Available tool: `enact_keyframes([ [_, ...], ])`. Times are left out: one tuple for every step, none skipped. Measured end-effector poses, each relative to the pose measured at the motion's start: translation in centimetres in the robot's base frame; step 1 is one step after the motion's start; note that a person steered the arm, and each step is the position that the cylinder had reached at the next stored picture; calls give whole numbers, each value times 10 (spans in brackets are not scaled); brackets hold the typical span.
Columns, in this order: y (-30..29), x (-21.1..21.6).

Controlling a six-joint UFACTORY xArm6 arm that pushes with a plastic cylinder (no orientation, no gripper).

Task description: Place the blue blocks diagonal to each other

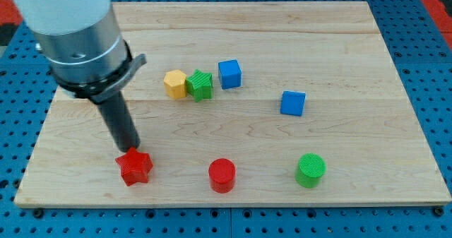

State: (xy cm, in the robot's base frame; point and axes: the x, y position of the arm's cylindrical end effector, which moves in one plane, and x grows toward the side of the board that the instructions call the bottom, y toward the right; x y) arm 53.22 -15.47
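Observation:
Two blue cubes lie on the wooden board (pixel 353 40). One blue cube (pixel 229 74) sits just above the board's middle, next to a green block (pixel 200 85). The other blue cube (pixel 292 103) lies apart, lower and to the view's right. My tip (pixel 131 148) is at the view's lower left, at the top edge of a red star block (pixel 135 167), far from both blue cubes.
A yellow hexagonal block (pixel 175 83) touches the green block's left side. A red cylinder (pixel 222 175) and a green cylinder (pixel 310 170) stand near the board's bottom edge. The arm's grey body (pixel 78 33) fills the view's upper left.

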Motion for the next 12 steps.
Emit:
enact_keyframes([
  [44, -52],
  [128, -84],
  [196, -95],
  [230, -102],
  [250, -107],
  [273, -84],
  [275, -84],
  [269, -84],
  [256, -92],
  [241, -141],
  [237, -188],
  [145, -189],
])
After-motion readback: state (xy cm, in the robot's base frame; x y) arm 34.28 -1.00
